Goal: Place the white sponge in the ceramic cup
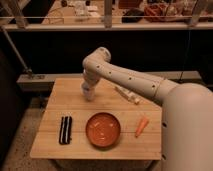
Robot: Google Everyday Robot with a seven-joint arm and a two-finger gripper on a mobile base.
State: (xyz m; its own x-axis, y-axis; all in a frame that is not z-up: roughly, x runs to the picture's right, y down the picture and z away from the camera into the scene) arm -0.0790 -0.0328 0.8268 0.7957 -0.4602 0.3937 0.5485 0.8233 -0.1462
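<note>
On the left part of the wooden table (55, 107) lies a dark oblong object (65, 130) with pale stripes running along it, set lengthwise near the front edge. Further right, towards the back of the table, the gripper (88, 93) hangs low over the boards, pointing down at a slant. It is a little open and closing, but whether it has hold of anything cannot be told. The white sponge and the ceramic cup cannot be made out apart from the pale mass at the gripper's tip. The arm (125, 80) (white, with a row of small dark dots along its side) rises from the gripper to a rounded elbow, then slopes down to the right into the robot's bulky body (187, 127). In front of the gripper sits the orange plate (103, 129), well apart from it. Right of the gripper, under the arm, lies a thin white stick-like object (128, 95), set at a slant. Nearer the front right lies a small orange carrot-like piece (142, 126), just beside the plate but not touching it.
</note>
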